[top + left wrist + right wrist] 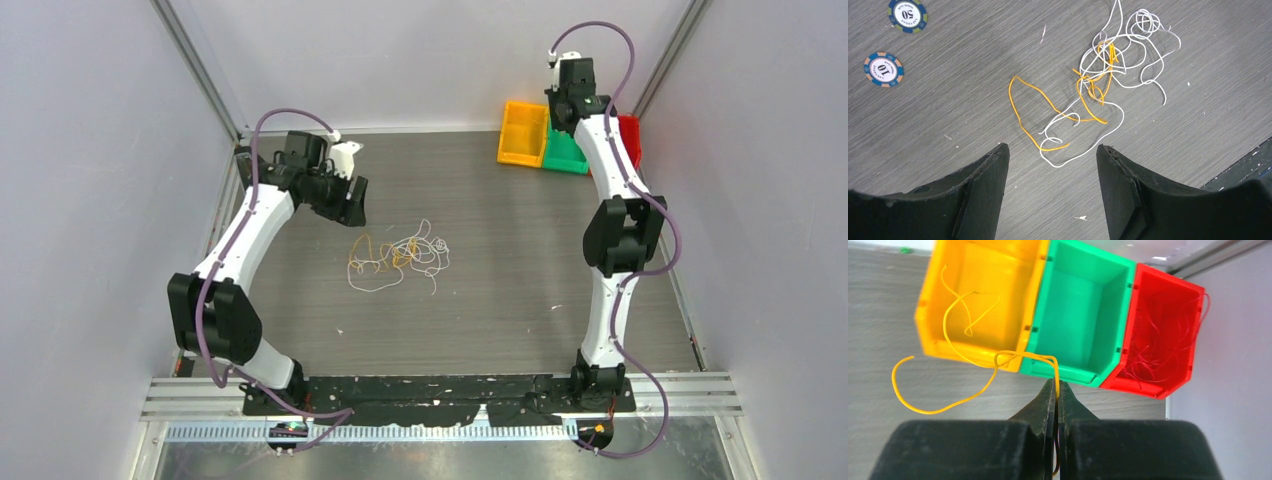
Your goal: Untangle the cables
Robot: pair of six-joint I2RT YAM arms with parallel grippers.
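A loose tangle of white and yellow-orange cables (400, 257) lies mid-table. The left wrist view shows those cables (1093, 90) just beyond my left gripper (1053, 150), which hangs open above bare tabletop with nothing between its fingers. My right gripper (1056, 386) is shut on one yellow cable (948, 375), held in the air. That cable loops out to the left in front of the yellow bin (933, 347). Another yellow cable (968, 315) lies inside that bin. Thin red cables (1158, 340) fill the red bin (1168, 387).
Yellow (522, 133), green (565, 155) and red (628, 135) bins stand in a row at the back right corner. Two poker chips (907, 15) (883, 69) lie on the table left of the tangle. Walls close in the table on three sides.
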